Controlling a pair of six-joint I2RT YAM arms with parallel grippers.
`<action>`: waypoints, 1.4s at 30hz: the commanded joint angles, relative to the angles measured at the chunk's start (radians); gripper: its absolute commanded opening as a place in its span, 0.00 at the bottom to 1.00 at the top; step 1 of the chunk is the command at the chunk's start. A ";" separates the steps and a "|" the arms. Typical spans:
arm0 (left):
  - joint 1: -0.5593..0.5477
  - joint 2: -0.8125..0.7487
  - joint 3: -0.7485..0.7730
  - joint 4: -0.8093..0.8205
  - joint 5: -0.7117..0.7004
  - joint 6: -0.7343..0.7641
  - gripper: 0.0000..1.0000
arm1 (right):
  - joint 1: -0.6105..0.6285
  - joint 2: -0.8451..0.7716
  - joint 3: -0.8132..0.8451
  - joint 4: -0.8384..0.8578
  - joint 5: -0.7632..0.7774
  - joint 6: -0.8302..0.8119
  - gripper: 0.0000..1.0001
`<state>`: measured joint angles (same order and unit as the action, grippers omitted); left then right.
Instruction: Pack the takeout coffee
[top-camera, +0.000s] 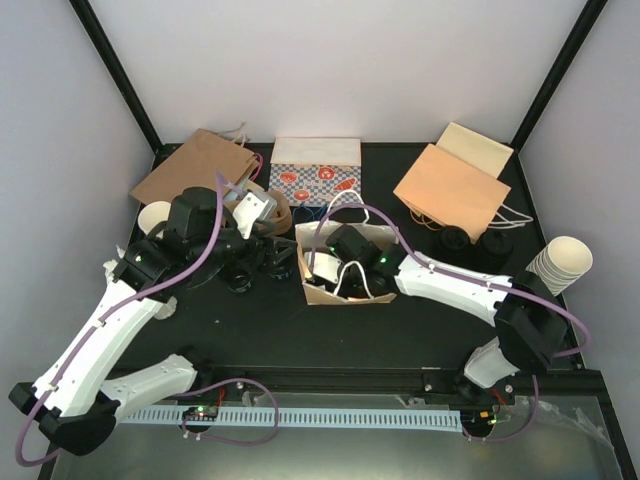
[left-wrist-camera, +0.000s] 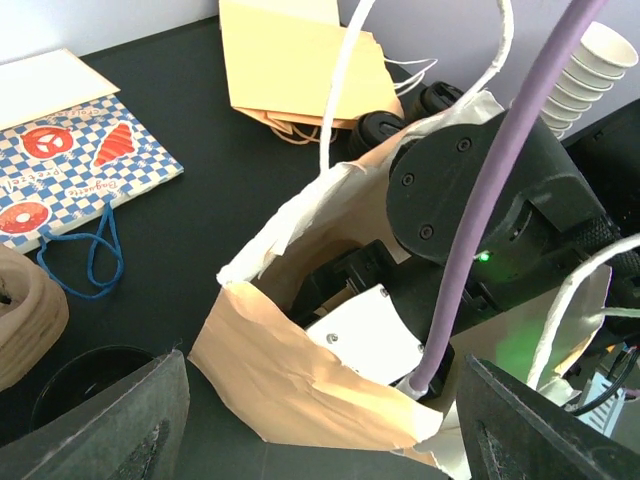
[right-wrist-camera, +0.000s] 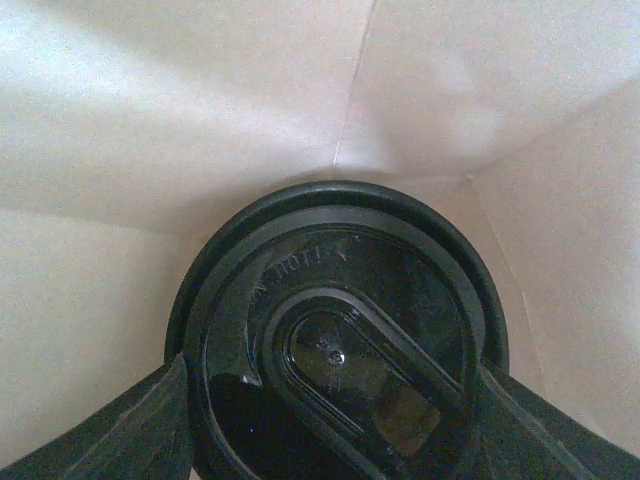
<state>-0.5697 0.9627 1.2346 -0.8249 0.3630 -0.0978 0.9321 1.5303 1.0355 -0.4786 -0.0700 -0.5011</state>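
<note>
Grips a black-lidded coffee cup (right-wrist-camera: 335, 300) inside the paper bag (left-wrist-camera: 300, 390) with the right hand (right-wrist-camera: 332, 370); holds the left hand (left-wrist-camera: 325, 400) wide, empty, beside it.

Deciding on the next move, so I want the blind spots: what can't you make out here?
Whether the right hand grips the cup: right wrist view, its rim covers the contact.
Whether the cup touches the bag floor: hidden under the cup; the right arm fills the bag mouth in the left wrist and top views.
Other cups inside: same blockage.

Black table (top-camera: 400, 335) bears paper bags (top-camera: 450, 185), checkered bag (top-camera: 315, 178), takeout coffees (top-camera: 455, 238).
</note>
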 joint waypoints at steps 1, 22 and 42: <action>0.000 -0.012 0.003 0.010 0.015 -0.011 0.76 | -0.032 0.052 -0.012 -0.196 -0.039 -0.021 0.39; 0.000 -0.030 -0.006 0.002 0.020 -0.033 0.76 | -0.053 0.023 0.235 -0.384 -0.120 -0.012 1.00; -0.001 -0.062 -0.084 0.008 -0.013 -0.057 0.86 | -0.052 -0.196 0.318 -0.324 0.021 0.226 1.00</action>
<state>-0.5697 0.9176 1.1614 -0.8215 0.3660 -0.1333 0.8829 1.3968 1.3060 -0.8307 -0.0795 -0.3805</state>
